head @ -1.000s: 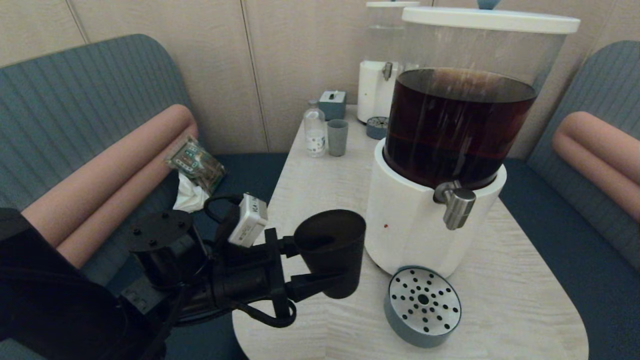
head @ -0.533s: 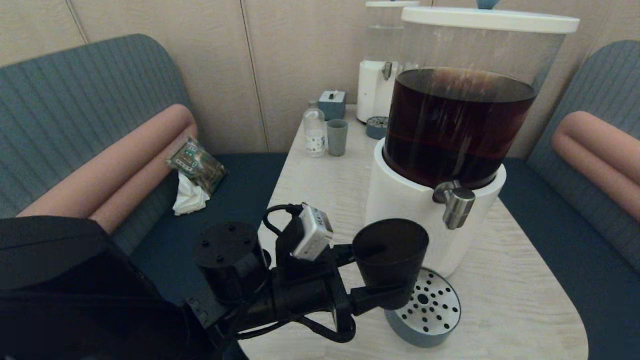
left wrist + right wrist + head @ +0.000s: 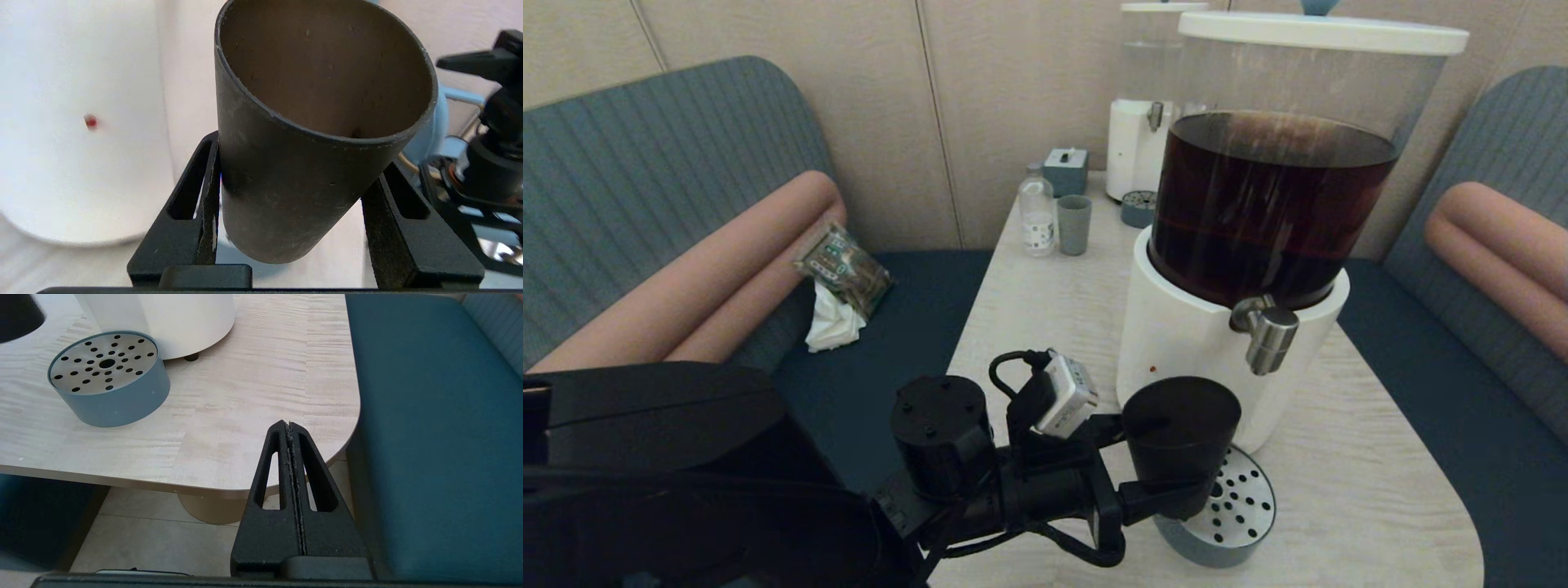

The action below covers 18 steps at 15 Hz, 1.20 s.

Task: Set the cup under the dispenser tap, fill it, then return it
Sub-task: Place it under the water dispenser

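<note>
The matte black cup (image 3: 1184, 429) is upright in my left gripper (image 3: 1168, 465), which is shut on its lower half. It hangs over the near-left edge of the perforated drip tray (image 3: 1241, 510), just in front of the dispenser's white base (image 3: 1176, 343). The brushed-steel tap (image 3: 1270, 339) juts out above and to the right of the cup's rim, not over it. In the left wrist view the cup (image 3: 302, 179) is empty between the black fingers (image 3: 192, 212). My right gripper (image 3: 288, 426) is shut on nothing, off the table's near-right corner.
A grey-blue cup (image 3: 1074, 224), a small bottle (image 3: 1037, 212), a small box (image 3: 1066, 170) and the clear-liquid dispenser (image 3: 1143, 122) stand at the table's far end. A snack packet (image 3: 843, 268) and tissue lie on the left bench. Bare tabletop (image 3: 1364, 482) lies right of the drip tray.
My left arm has carried the cup rightward from the table's left side to the drip tray's edge, lowering it slightly. The grip is unchanged.
</note>
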Tool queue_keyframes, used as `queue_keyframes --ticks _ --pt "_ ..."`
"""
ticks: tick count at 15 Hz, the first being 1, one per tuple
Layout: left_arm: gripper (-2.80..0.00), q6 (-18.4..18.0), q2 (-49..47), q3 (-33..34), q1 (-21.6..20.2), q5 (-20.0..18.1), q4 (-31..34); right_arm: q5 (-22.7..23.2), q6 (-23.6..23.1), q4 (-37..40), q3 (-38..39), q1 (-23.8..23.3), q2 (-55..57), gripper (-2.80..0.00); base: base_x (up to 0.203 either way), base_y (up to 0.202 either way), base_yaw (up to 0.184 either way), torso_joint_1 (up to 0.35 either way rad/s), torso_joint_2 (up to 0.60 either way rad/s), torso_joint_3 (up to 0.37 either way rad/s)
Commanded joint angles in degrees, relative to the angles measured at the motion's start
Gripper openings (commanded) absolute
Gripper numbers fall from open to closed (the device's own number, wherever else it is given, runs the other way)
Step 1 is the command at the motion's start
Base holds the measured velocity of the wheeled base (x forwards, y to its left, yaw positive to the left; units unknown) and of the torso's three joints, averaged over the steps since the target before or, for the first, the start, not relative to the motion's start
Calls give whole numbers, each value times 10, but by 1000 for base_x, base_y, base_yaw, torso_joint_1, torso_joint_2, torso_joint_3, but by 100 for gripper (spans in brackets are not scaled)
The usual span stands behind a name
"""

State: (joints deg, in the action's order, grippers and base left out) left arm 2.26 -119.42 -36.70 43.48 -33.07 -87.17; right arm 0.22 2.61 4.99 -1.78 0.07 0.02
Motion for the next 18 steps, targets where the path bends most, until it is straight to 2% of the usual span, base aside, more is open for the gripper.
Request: queue_keyframes --ticks 1,5,14,18 --pt "-280 1 -25 -31 1 -2 -5 0 0 0 0 0 1 -280 0 0 0 0 0 0" --pt "-280 1 -73 -65 11 4 -5 0 0 0 0 0 1 -280 0 0 0 0 0 0" --pt "-280 0 -113 -106 15 3 -5 0 0 0 0 0 1 -280 0 0 0 0 0 0" --pt "-280 0 -131 -117 32 4 -5 0 0 0 0 0 1 -280 0 0 0 0 0 0"
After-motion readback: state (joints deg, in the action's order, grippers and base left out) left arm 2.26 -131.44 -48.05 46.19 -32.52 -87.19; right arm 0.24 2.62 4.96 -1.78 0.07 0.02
